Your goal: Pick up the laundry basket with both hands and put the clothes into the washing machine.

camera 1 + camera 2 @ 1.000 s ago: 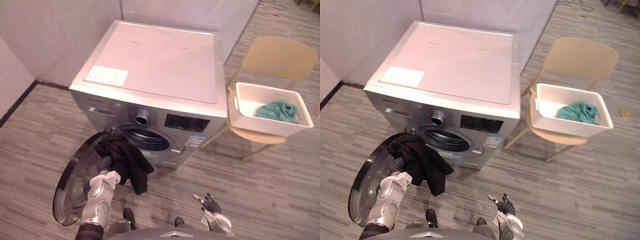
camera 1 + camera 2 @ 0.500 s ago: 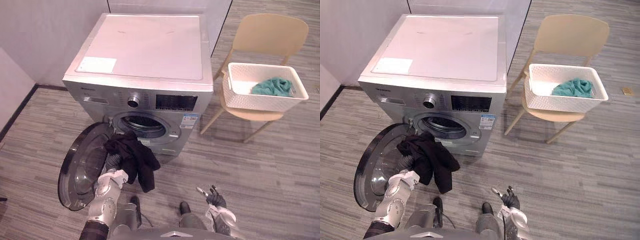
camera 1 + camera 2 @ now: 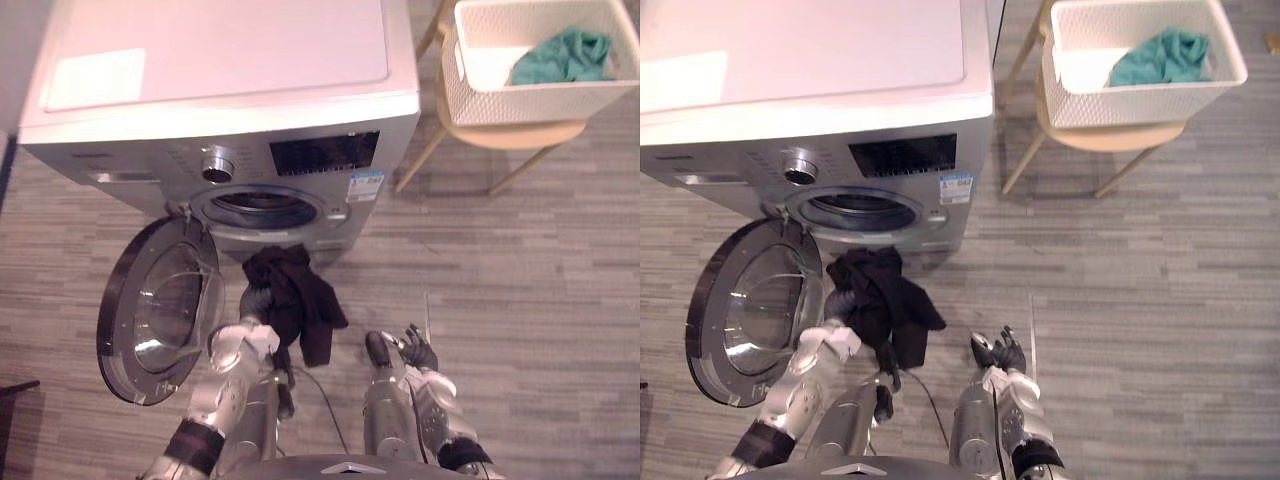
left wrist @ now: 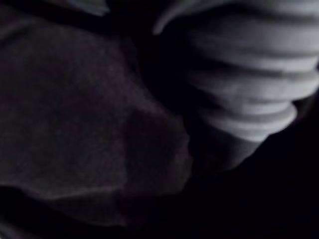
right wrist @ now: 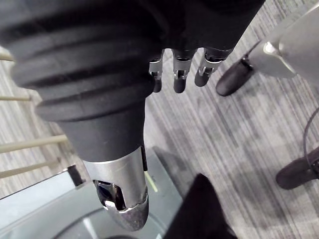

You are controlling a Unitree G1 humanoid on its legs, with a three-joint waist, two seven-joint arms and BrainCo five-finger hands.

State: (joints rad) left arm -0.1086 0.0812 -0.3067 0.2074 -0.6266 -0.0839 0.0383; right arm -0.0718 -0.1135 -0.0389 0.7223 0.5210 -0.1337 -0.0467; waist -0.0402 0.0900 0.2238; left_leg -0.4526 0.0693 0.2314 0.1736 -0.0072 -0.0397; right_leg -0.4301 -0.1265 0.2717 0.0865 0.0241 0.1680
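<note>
One black garment hangs over the left hand, whose grip I cannot tell; the drum mouth of the one washing machine opens just beyond it, on the far side. The right hand, more to the right, is relaxed and empty. One teal garment lies in the one basket, far right.

The left hand is extended from seven o'clock toward the middle. The right hand hangs at five o'clock, fingers loosely straight, empty.
</note>
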